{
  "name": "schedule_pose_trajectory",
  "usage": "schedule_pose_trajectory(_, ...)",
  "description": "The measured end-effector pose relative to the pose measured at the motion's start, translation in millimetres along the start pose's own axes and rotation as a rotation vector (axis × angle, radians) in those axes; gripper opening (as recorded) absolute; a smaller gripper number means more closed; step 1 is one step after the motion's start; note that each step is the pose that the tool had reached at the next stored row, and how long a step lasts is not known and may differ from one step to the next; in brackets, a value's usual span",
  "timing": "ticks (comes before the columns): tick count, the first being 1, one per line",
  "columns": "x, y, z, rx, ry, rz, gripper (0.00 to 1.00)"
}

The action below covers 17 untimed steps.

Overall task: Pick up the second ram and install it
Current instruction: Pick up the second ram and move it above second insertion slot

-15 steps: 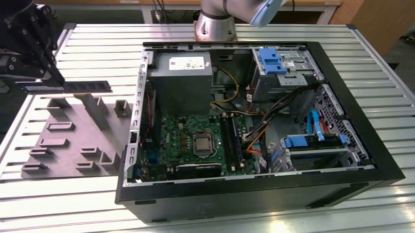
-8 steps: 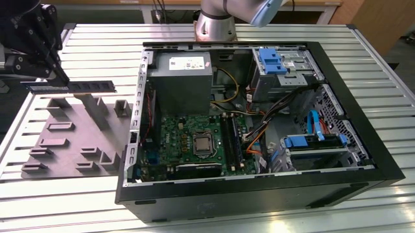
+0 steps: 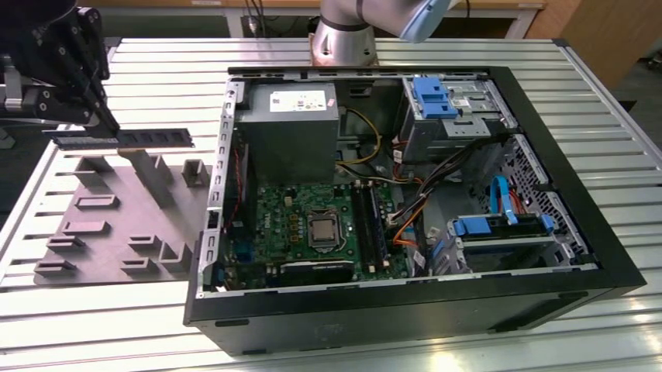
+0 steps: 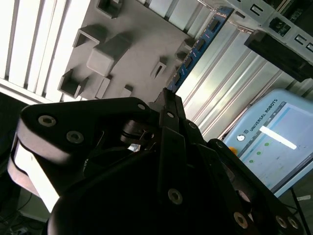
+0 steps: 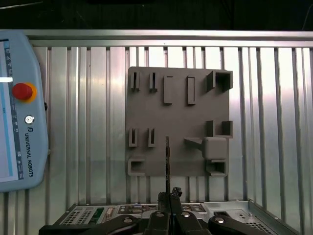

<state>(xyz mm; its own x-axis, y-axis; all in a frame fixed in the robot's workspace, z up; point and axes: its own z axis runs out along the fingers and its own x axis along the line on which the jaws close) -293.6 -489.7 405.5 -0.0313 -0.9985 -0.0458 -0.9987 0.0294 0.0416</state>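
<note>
Black claw (image 3: 108,128) pinching the second ram (image 3: 139,139) in the air.

Fingers pressed onto the dark stick, which hangs level, clear of the grey fixture plate (image 3: 114,225) beneath, at the exterior view's left. In the first wrist view the stick (image 5: 167,159) shows edge-on, running out from the claw (image 5: 168,199) over the plate (image 5: 178,115). The plate lies on the slatted metal desk (image 3: 155,62), just beside the open computer case (image 3: 579,256) on the exterior view's right.
</note>
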Motion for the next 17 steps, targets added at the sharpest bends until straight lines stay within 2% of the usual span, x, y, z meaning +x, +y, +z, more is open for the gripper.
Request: schedule_pose_trajectory(17,-0.5,-16.9,-0.7,0.0000,0.0001,0.000,0.11)
